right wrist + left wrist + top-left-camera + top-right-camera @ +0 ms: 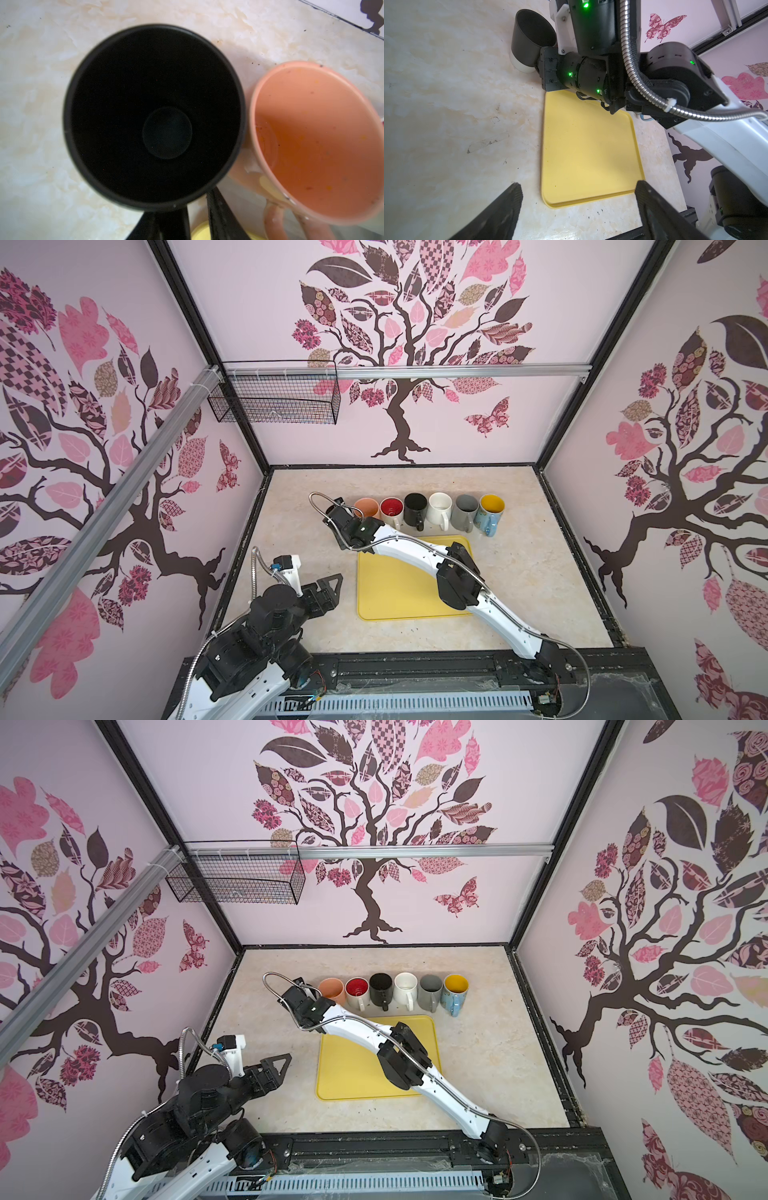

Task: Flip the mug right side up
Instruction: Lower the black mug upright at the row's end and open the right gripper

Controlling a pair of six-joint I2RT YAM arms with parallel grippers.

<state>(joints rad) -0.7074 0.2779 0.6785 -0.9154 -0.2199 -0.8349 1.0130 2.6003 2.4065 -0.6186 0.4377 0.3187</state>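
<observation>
- Top views both show you the marble table (532,580), with the yellow tray (395,593) at its middle.
- Your dark mug (153,116) stands mouth up beyond the tray's far left corner (just beside the peach mug (315,141)).
- Right gripper (197,209): fingers slightly apart at that mug's rim; you can't make out whether they grip it.
- Left gripper (578,186): spread wide, holding nothing, near the table's left edge.

Mug row (440,506) standing at back of table (540,572).
My right pincer (199,199) is sitting at the leftmost mug (153,118), just beside its neighbour (318,141); tray (399,593) is lying before the row.
</observation>
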